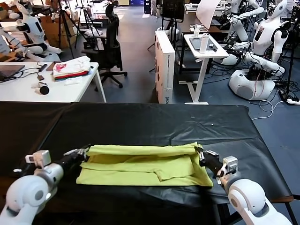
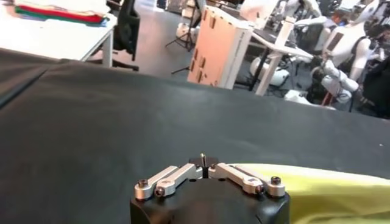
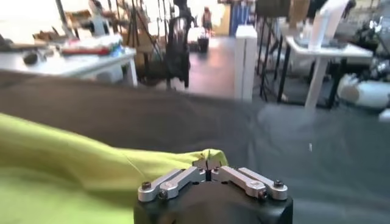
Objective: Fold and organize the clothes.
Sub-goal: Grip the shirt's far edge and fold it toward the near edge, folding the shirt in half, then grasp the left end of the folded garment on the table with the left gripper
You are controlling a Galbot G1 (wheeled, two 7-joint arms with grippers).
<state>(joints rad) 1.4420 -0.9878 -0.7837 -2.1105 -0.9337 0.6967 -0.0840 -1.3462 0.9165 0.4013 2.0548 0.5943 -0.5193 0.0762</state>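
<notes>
Both tools — left tool (image 1: pixel 83 152) and right tool (image 1: pixel 200 153) — clamp the T-shirt's (image 1: pixel 145 165) far corners on the bench (image 1: pixel 154 123); fold underway — next, release this edge.

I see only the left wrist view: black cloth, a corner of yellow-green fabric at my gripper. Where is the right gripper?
Observer: The right gripper is at the opposite end of the T-shirt, shut on its far edge.
Operator: Is my left gripper holding too?
Observer: Yes, in the head view the left gripper is shut on the shirt's far edge at its end.
Operator: How does the shirt lie?
Observer: It lies as a wide folded band across the black table, the far edge doubled toward the robot.
</notes>
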